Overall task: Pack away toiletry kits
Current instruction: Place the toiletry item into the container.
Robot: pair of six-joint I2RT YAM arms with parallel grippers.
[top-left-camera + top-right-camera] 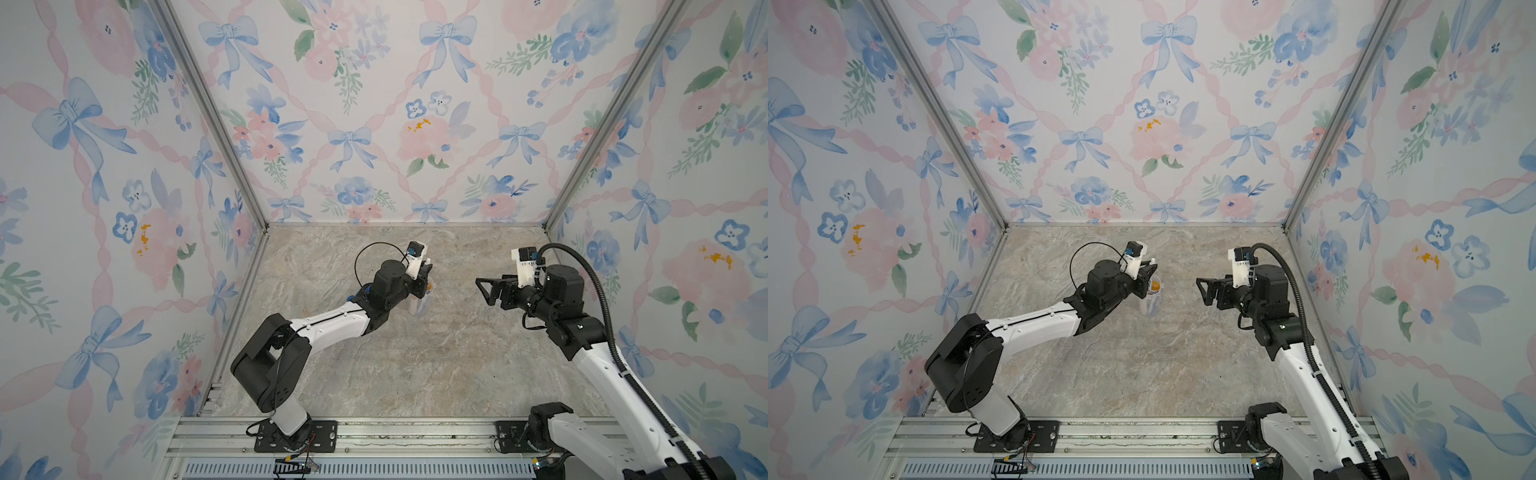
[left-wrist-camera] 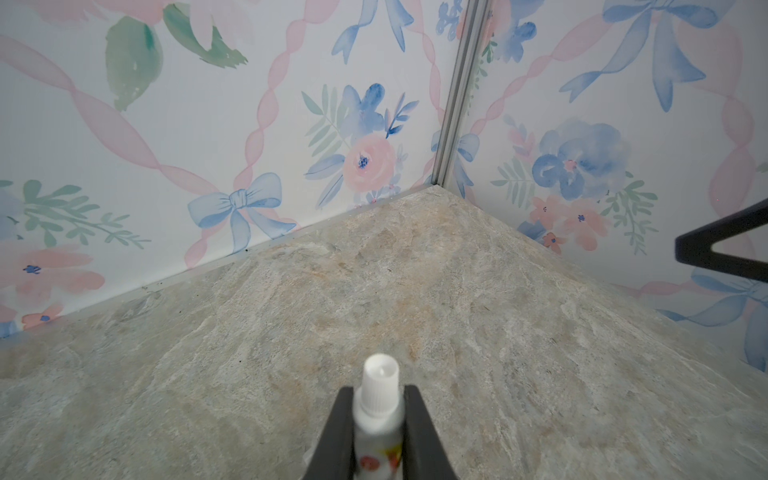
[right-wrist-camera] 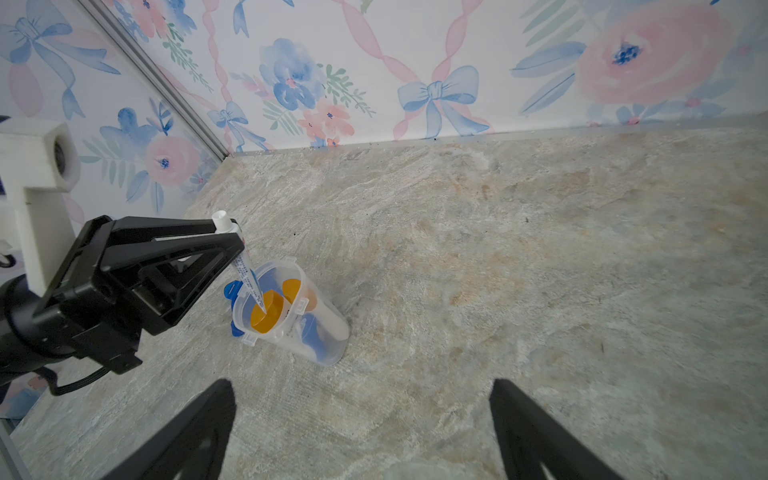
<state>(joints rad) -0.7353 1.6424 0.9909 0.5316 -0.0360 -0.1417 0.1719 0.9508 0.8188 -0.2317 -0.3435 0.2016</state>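
Toothpaste tube [image 3: 248,279], white with blue-red print and a ribbed white cap, is pinched just below that cap by the left gripper [image 3: 235,235], whose black jaws are closed flat on its two sides. The tube hangs tilted, its lower end inside the mouth of the clear plastic cup [image 3: 328,328] and apparently touching the larger of two yellow caps [image 3: 266,318] already standing there. A blue-and-white toothbrush [image 3: 313,336] shows blurred through the cup wall. A blue lid [image 3: 230,291] lies just behind the cup, mostly hidden. The right gripper [image 3: 361,390] hovers well apart over the stone-patterned tabletop [image 3: 498,249], jaws spread wide and empty.

The step in hand looks like the last insertion. To do it well, I would steer the tube's end off the yellow cap toward the free gap by the wall, straighten it, and lower it further before letting go. Pressing down on the cap could tip the light cup.

The left wrist view shows the grip itself, fingers [image 2: 419,432] flanking the tube [image 2: 379,415], but no cup at all. The right wrist view best shows the cup's contents and where the tube's end sits. In a top view the cup [image 1: 1152,305] peeks out beside the left gripper [image 1: 1148,270], and both top views show the gap between the arms.
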